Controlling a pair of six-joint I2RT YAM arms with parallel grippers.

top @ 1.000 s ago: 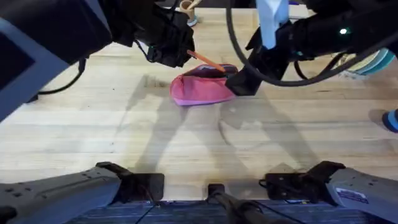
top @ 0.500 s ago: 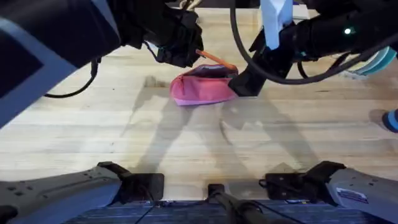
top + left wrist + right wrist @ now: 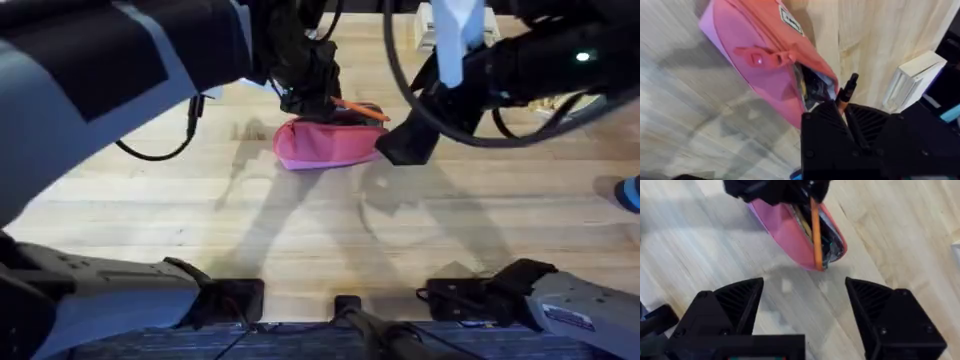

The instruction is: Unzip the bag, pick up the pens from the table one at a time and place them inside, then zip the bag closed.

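The pink bag point(image 3: 322, 147) lies on the table point(image 3: 200, 200) at the far middle, its zipper mouth point(image 3: 812, 89) gaping. My left gripper point(image 3: 312, 88) hovers over the bag's top edge, shut on an orange pen point(image 3: 357, 108) that slants across the opening. In the left wrist view the pen point(image 3: 846, 92) sticks out between my fingers, dark tip away from the mouth. The right wrist view shows the pen point(image 3: 815, 230) lying over the bag point(image 3: 785, 232), its free end at the rim. My right gripper point(image 3: 405, 142) sits just off the bag's right end, open, holding nothing point(image 3: 805, 310).
A white box point(image 3: 440, 25) stands at the table's far edge behind the bag. A blue object point(image 3: 628, 192) shows at the right edge. Bare wood stretches from the bag toward the arm bases.
My left gripper has carried the orange pen to the right and down over the bag's opening. My right gripper has drawn slightly back from the bag's right end.
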